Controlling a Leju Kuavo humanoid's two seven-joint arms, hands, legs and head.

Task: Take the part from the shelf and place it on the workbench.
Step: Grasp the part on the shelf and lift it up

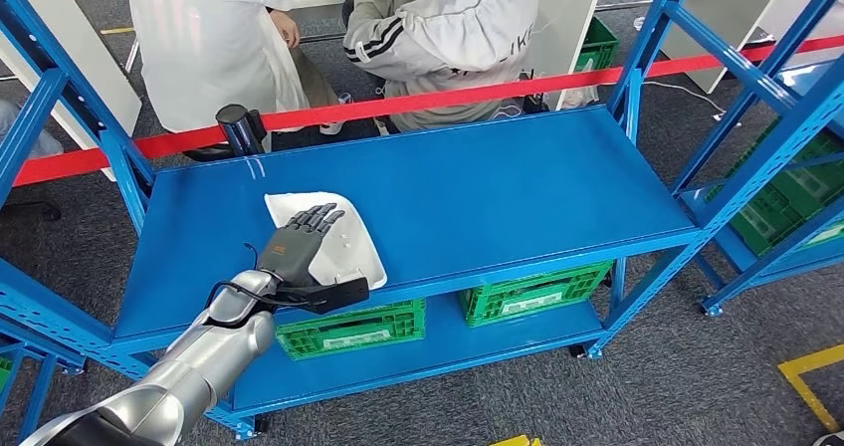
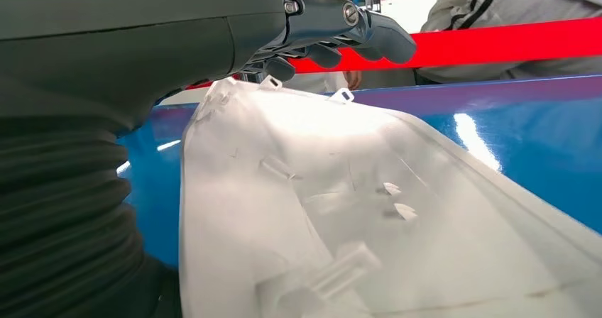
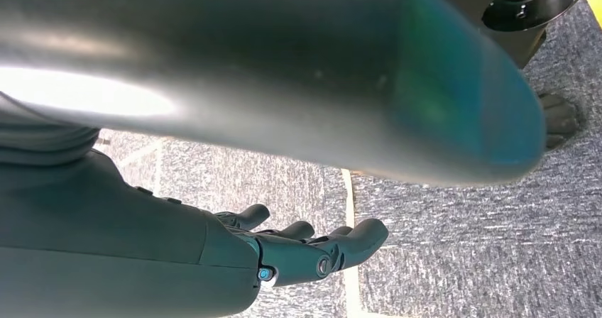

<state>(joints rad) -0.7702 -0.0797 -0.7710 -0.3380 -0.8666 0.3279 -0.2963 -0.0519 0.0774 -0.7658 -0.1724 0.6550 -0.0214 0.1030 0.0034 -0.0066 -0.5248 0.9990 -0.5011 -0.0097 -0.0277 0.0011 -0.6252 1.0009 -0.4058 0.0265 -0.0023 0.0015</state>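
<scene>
A white plastic part (image 1: 338,242) lies flat on the top board of the blue shelf (image 1: 498,182), toward the board's front left and close to its front edge. It is a thin moulded shell, broad and roughly rectangular with rounded corners, one end narrower than the other. In the left wrist view the part (image 2: 369,218) shows a shallow hollow inside with a raised rim all round, small ribs and clips standing up from its floor, and little tabs along the far edge. Its surface is matt and slightly see-through where light falls on it.

The left hand (image 1: 299,247) reaches in from the silver arm and hovers palm-down over the left half of the part, dark fingers (image 1: 323,219) stretched forward and slightly apart, the wrist camera mount jutting out sideways over the near edge. From the wrist camera the fingers (image 2: 355,30) sit above the far rim, not wrapped round anything; whether the palm touches the plastic I cannot tell.

The right hand (image 3: 312,250) hangs over grey carpet (image 3: 461,247), its fingers loosely extended and holding nothing.

Green crates (image 1: 348,329) sit on the lower shelf board. Behind the shelf runs a red tape (image 1: 448,98), and beyond it two people (image 1: 438,28) are at a desk.
</scene>
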